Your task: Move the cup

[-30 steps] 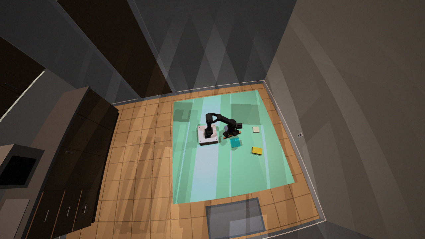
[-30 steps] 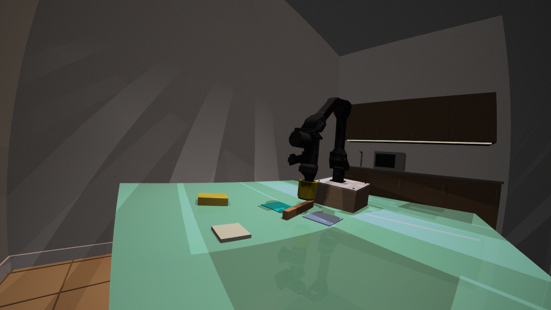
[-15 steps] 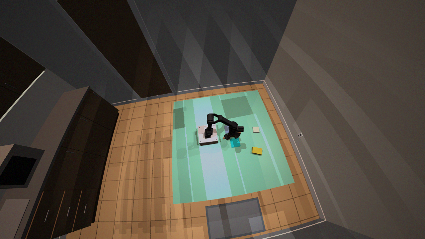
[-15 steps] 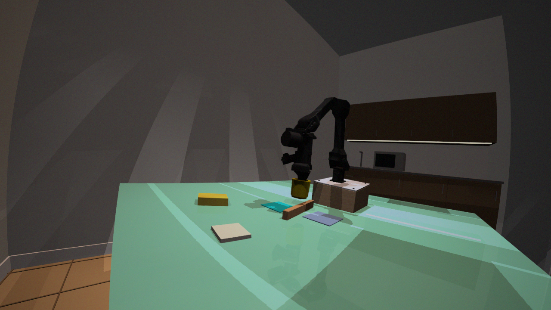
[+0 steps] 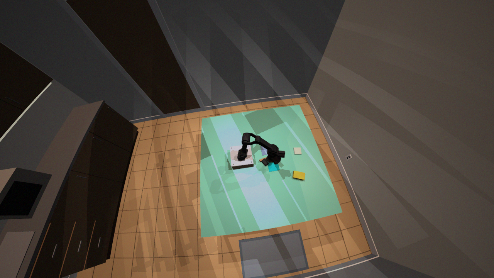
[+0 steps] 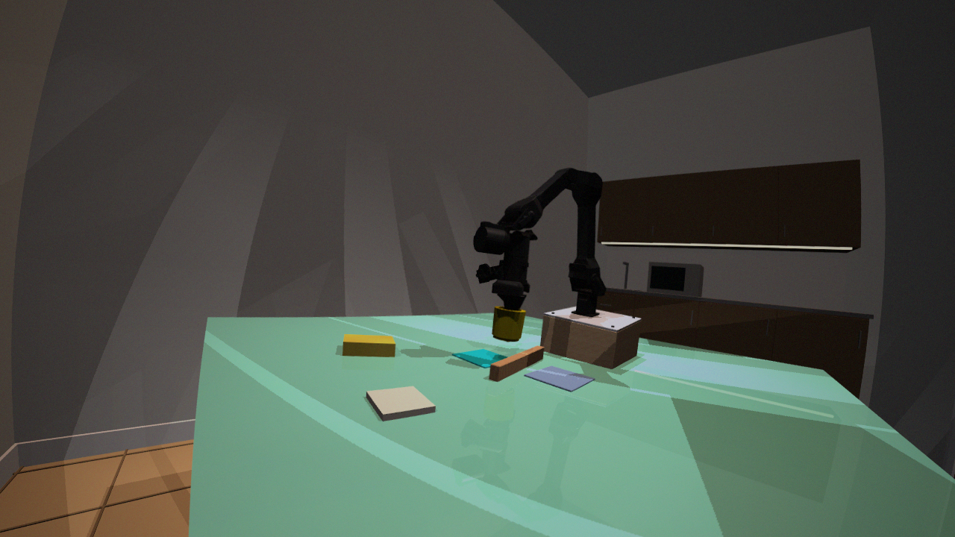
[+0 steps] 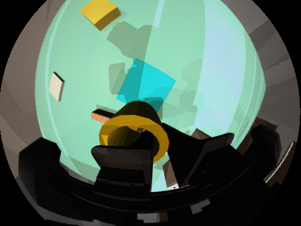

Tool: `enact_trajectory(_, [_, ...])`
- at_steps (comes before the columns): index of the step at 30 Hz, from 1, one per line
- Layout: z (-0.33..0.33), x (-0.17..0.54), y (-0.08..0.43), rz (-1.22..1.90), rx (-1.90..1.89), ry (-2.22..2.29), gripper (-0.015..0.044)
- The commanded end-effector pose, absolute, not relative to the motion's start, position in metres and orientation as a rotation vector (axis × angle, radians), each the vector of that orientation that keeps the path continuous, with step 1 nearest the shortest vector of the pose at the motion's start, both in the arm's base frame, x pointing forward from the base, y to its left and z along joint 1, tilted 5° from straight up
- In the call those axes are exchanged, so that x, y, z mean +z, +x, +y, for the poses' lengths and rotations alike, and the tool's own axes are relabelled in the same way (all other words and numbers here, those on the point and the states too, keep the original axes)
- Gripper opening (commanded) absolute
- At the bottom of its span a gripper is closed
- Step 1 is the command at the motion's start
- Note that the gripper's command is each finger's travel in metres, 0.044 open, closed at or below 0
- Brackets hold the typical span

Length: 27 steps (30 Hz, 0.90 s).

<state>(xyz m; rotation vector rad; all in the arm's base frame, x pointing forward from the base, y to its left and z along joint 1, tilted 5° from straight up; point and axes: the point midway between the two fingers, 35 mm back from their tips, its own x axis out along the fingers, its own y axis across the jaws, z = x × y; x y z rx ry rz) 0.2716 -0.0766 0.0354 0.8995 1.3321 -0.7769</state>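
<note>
The gripper (image 6: 509,301) is clamped on the rim of the yellow cup (image 6: 509,324), holding it upright in the air just above the cyan pad (image 6: 479,356), left of the wooden bar (image 6: 515,364).

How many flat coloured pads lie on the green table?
2: the thin cyan square pad under the raised yellow cup, and the thin grey-blue square pad just past the brown wooden bar, beside the robot's base.

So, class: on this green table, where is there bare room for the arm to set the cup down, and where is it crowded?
Bare green shows between the yellow block and the beige tile, and across the table's near half. It is crowded by the base, where the cyan pad, brown bar and blue-grey pad cluster under the gripper holding the cup.
</note>
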Motion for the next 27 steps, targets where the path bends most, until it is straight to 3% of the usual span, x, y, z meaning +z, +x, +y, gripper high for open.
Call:
enact_trajectory(1, [-0.084,0.037,0.274,1.330,-0.772,0.900,0.0000])
enact_trajectory(27, [-0.125,0.028,0.281,1.328,-0.774,0.897,0.0000])
